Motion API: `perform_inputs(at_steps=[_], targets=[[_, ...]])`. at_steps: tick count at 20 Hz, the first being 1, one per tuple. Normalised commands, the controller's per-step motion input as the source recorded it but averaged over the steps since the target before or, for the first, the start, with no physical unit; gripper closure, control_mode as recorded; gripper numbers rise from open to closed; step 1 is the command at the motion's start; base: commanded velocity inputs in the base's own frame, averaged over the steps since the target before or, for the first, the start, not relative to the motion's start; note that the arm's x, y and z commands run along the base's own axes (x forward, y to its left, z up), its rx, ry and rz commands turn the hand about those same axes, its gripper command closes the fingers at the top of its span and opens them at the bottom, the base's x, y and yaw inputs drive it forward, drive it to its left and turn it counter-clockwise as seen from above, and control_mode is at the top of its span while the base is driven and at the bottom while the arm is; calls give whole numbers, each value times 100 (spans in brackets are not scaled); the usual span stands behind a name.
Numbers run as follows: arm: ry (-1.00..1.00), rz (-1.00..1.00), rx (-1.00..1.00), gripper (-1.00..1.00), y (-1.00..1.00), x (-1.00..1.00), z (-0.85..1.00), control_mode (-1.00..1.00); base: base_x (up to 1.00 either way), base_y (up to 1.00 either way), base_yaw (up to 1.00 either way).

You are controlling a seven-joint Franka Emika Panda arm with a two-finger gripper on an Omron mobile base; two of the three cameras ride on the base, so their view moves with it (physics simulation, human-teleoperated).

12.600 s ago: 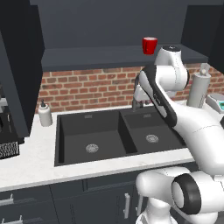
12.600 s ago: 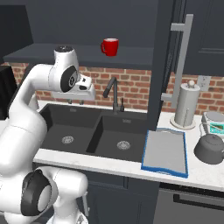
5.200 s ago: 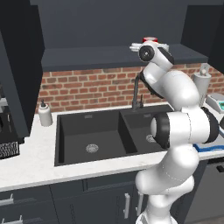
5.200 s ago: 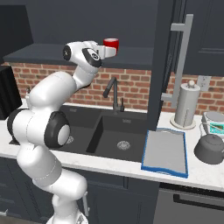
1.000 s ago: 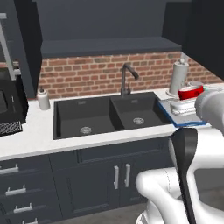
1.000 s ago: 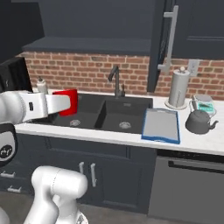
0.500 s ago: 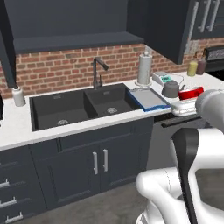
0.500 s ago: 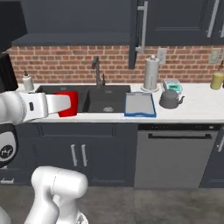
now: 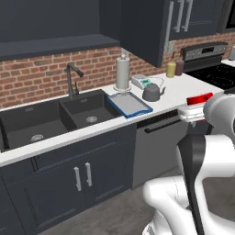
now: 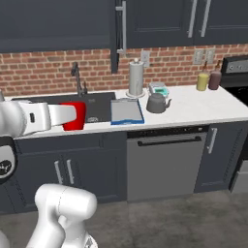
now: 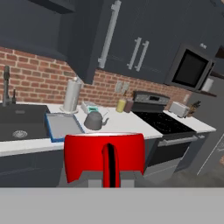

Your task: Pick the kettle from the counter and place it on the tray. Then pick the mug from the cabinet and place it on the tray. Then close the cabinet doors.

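1. The jaws themselves are hidden behind the mug point(image 11: 104, 154) in the hand view; they stand nearly together, clamped on the red mug, which is carried in the air in front of the lower cupboards, clear of the tabletop point(image 10: 193, 109).
2. In the left base view the mug point(image 9: 199, 98) is a thin red strip, mostly cut off by the white arm; in the right base view it point(image 10: 73, 116) sits at the end of the white forearm.
3. The tray point(image 10: 127, 112) lies flat on the tabletop just right of the black sink point(image 9: 50, 119), and its grey floor carries nothing (blue rim all round).
4. The kettle point(image 10: 157, 102) stands on the tabletop just beside the tray's right edge, not on it.
5. A paper-towel roll point(image 10: 136, 78) stands behind the tray, with a small teal-topped scale point(image 10: 158, 89) behind the kettle.
6. A cabinet door point(image 11: 94, 39) stands swung open above the tray; the cabinet's inside is too dark to make out.
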Motion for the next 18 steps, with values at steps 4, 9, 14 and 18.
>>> perform_inputs(at_steps=[4,9,14,18], targets=[[0,0,0,100,0,0,0,100,35,-72,0],[0,0,0,100,0,0,0,100,37,-82,0],[0,0,0,100,0,0,0,100,42,-54,6],[0,0,0,100,0,0,0,100,61,-41,19]])
